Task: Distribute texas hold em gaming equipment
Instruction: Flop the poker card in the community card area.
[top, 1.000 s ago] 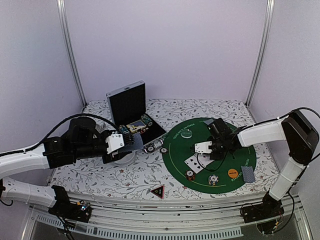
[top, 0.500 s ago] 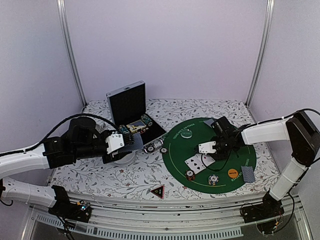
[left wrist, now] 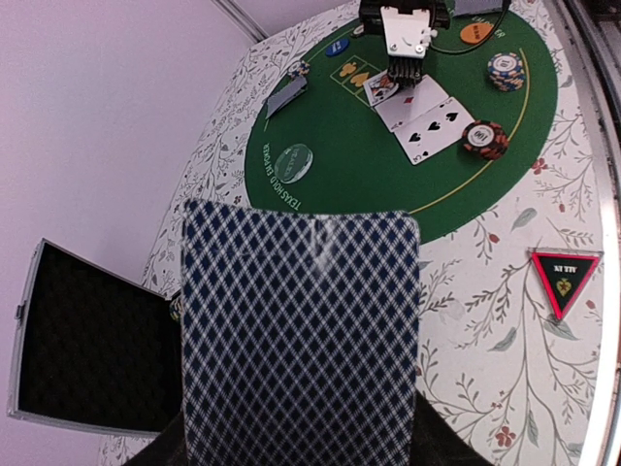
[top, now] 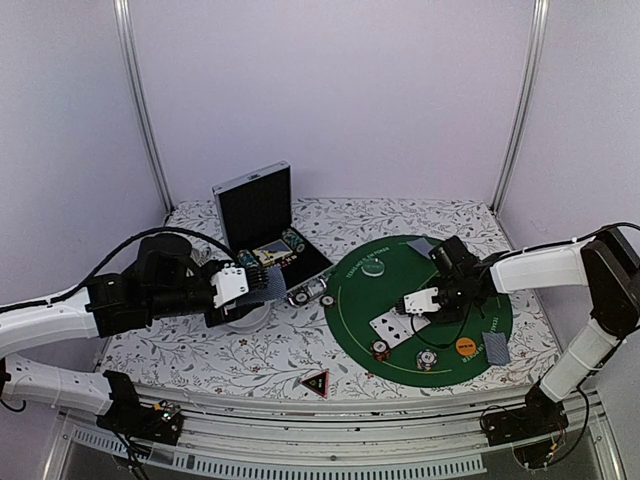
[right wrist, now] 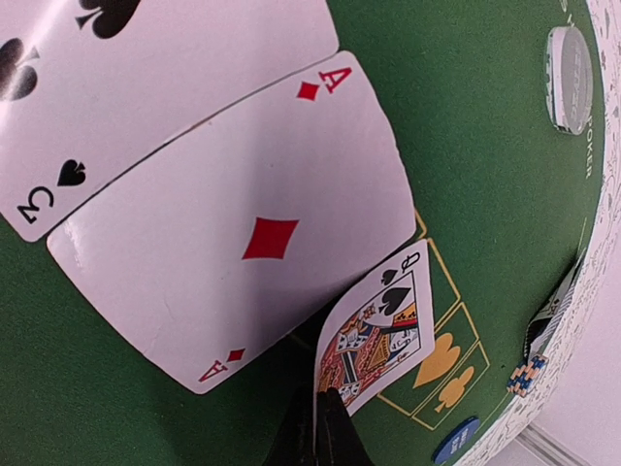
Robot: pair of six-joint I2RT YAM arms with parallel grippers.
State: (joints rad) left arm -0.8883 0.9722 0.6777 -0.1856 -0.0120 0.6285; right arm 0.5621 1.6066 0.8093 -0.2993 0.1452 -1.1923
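Near the middle of the green mat [top: 350, 318], a queen of spades [right wrist: 374, 330] is pinched by one edge in the right gripper [top: 412, 306], whose fingers are closed on it. The card is tilted up just beside an ace of diamonds [right wrist: 252, 223] and a three of spades [right wrist: 146, 58], which lie face up and edge to edge. Two stacks of stripe-edged poker chips [top: 380, 349] are set toward the mat's near edge, with an orange disc [top: 465, 347] to their right and a face-down card [top: 495, 347] at the mat's right edge. A white disc [top: 373, 267] rests toward the mat's far-left edge. A black red-edged triangle [top: 316, 383] lies off the mat, by the bench's near edge. Over the bench's left half, blue-checked cards [left wrist: 301, 330] are gripped by the left gripper [top: 256, 282], backs turned to its wrist camera; whether one card or a stack is held cannot be told. An open black case [top: 255, 210] stands toward the bench's far-left corner.
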